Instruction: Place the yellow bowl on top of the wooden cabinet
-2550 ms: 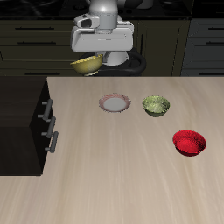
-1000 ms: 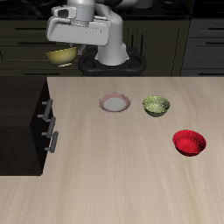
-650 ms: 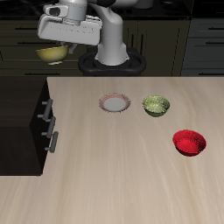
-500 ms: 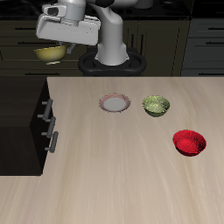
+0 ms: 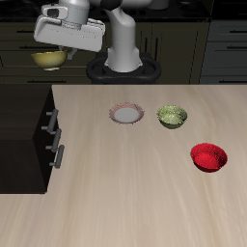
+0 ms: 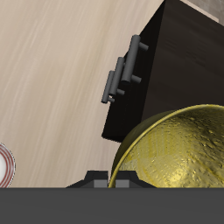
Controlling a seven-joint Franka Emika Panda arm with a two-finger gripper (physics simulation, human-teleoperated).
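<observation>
fingers grasping the yellow bowl high above the wooden cabinet; released here, it could bounce off.

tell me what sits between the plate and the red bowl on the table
The olive-green bowl sits between the plate and the red bowl, seen in the exterior view.

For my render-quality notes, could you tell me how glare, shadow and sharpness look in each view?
Exterior view: even, soft light, all sharp; the cabinet is so dark its top shows no detail. Wrist view: mottled highlights glint inside the yellow bowl, and the handles cast no visible shadows; no blur.
</observation>
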